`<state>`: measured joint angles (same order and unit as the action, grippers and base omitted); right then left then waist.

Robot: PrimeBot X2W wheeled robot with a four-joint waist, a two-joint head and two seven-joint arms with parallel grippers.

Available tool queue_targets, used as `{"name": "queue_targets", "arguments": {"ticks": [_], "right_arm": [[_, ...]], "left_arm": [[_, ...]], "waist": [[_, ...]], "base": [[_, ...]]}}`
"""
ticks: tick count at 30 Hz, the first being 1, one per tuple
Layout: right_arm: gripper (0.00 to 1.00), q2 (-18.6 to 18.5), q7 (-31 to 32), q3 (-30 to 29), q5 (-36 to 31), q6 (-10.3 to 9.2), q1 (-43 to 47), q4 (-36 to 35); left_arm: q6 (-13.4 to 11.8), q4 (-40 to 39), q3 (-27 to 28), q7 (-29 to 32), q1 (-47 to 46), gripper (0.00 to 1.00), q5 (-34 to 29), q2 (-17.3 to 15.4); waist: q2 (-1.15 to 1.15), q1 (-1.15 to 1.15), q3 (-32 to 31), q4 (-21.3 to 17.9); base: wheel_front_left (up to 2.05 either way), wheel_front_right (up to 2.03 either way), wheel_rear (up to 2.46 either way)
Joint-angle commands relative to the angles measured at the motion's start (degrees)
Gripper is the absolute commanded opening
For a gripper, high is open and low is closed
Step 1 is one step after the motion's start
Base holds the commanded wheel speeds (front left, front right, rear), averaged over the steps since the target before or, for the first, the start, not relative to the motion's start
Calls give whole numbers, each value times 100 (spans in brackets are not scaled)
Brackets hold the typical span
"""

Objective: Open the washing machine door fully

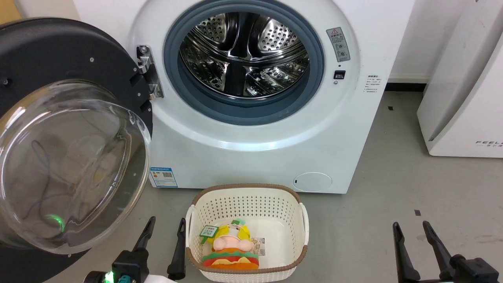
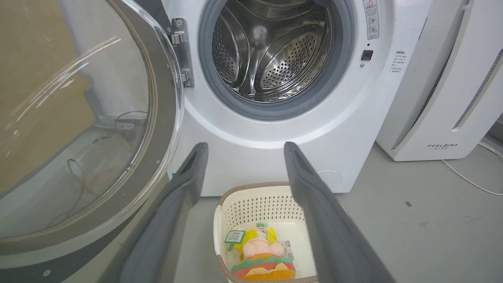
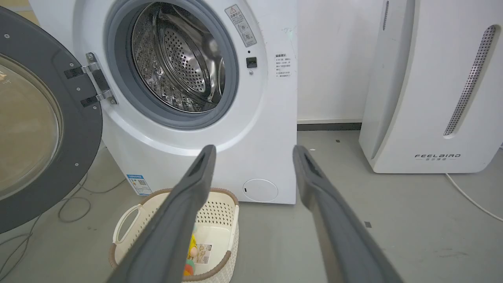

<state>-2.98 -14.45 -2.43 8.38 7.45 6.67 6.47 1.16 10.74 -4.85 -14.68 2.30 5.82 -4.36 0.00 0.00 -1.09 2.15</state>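
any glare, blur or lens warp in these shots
Head view: a green glint and reflections on the washing machine door. Left wrist view: light streaks across its glass; the left pincer looks soft up close. Right wrist view: the wide lens tilts the washing machine.

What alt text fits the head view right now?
The door hangs wide open at the left of the washer, baring the steel drum. On the floor in front sits a basket holding a burger plush. The left pincer and right pincer sit open at the bottom edge.
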Motion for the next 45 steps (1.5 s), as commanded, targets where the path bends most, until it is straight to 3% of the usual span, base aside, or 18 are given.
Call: {"name": "queue_targets", "arguments": {"ticks": [1, 14, 15, 45], "right_arm": [[100, 11, 4, 15, 3, 3, 69, -50], [100, 11, 1, 26, 32, 3, 75, -34], [0, 11, 0, 27, 41, 3, 73, -28], [0, 1, 320, 69, -168, 0, -151, -154]], "left_arm": [[-20, 23, 19, -31, -69, 100, 15, 4], [-18, -54, 78, -31, -79, 100, 25, -12], [-14, -98, 78, -31, -84, 0, 10, -16], [-24, -288, 141, 327, -49, 0, -108, 31]], "waist": [[0, 0, 5, 6], [0, 0, 41, 63], [0, 0, 45, 64], [0, 0, 58, 4]], "base": [[0, 0, 0], [0, 0, 0], [0, 0, 0], [0, 0, 0]]}}
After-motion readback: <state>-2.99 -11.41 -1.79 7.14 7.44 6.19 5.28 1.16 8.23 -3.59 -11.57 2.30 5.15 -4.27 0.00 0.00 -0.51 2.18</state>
